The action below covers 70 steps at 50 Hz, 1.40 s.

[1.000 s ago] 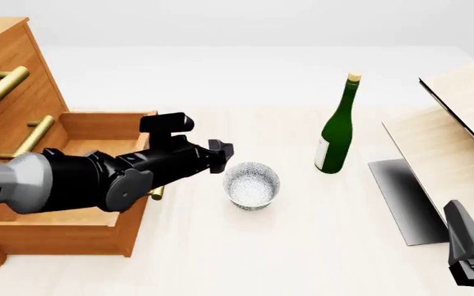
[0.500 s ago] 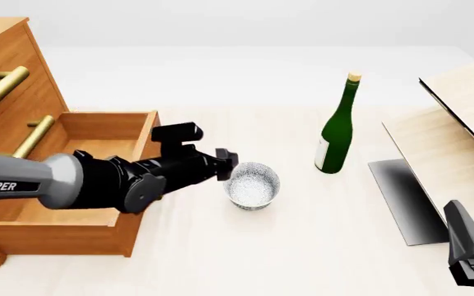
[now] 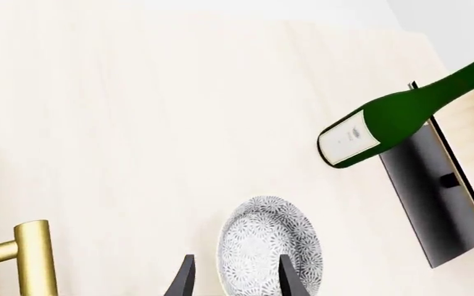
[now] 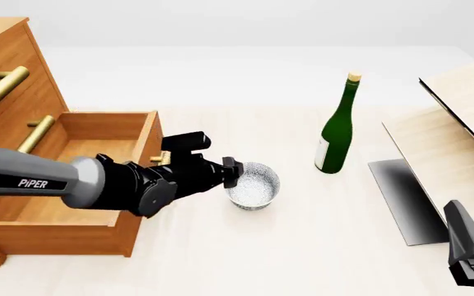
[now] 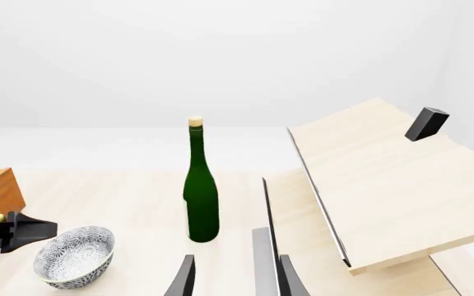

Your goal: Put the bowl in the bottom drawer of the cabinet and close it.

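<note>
The left gripper (image 4: pixel 231 172), fingers parted astride the rim at centre frame, reaches the bowl (image 4: pixel 252 184): likely light, rigid, slippery, best pinched at its thin wall.

Plain white table (image 4: pixel 303 246) spans the scene, evenly lit, with soft shadows. Backdrop (image 5: pixel 220 55) beyond its far edge is plain white-grey, without visible seams or windows. Pale wood slanted panels (image 4: pixel 459 117) with dark edges stand at the table's right edge.
</note>
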Available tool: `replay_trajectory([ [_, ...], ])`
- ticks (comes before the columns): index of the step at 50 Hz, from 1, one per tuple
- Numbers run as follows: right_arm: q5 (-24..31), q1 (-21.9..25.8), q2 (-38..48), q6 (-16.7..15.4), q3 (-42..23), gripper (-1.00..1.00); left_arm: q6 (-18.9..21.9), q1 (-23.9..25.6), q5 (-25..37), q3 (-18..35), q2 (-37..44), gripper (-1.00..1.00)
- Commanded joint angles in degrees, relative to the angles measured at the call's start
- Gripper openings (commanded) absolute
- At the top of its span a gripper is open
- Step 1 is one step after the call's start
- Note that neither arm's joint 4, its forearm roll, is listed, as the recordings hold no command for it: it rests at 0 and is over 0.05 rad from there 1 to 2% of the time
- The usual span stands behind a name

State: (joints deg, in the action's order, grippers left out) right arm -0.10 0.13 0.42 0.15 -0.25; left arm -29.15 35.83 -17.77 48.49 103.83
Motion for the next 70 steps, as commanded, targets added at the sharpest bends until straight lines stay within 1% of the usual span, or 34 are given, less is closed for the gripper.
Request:
replay_trajectory([
  [1,0.0,0.0,0.0,0.0,0.0,1.0,-1.77,0.74,0.14,0.75,2.12,1.0],
  [18,0.0,0.01,0.0,0.0,0.0,1.0,-4.28,1.65,-0.07,1.57,5.24,1.0],
  [42,0.0,0.01,-0.01,0.0,0.0,1.0,-6.16,1.98,-0.25,2.88,8.74,1.0],
  [48,0.0,-0.01,0.0,0.01,0.0,1.0,-6.03,1.96,-0.22,2.65,8.3,1.0],
  [49,0.0,0.0,0.0,0.0,0.0,1.0,-6.06,1.87,-0.3,2.54,8.04,-1.0],
  [52,0.0,0.0,-0.01,0.0,0.0,1.0,-6.17,2.03,-0.54,2.24,7.58,-1.0],
  [70,0.0,0.0,0.0,-0.01,0.0,1.0,-3.42,1.26,-1.59,-0.22,2.8,-1.0],
])
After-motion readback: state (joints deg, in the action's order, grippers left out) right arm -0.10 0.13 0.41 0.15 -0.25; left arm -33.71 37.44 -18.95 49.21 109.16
